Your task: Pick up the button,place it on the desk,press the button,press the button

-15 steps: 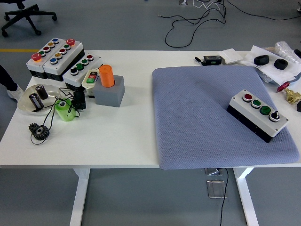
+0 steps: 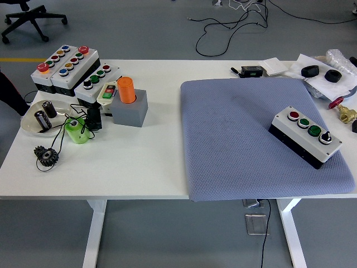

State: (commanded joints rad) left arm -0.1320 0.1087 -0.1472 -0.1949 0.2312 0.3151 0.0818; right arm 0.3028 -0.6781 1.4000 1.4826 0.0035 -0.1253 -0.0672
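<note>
A white and black button box with one red button, two green buttons and a black knob lies on the blue-grey mat at the right of the table. Several more button boxes stand at the far left of the table. Neither robot hand is in view.
An orange cylinder on a grey block, a green spool, a clear dish with dark parts and a black gear sit at the left. Small black parts and brass fittings lie at the far right. A person's dark leg is at the left edge.
The person's leg at the left edge has shifted; the white shoe is no longer seen. Nothing on the table has moved.
</note>
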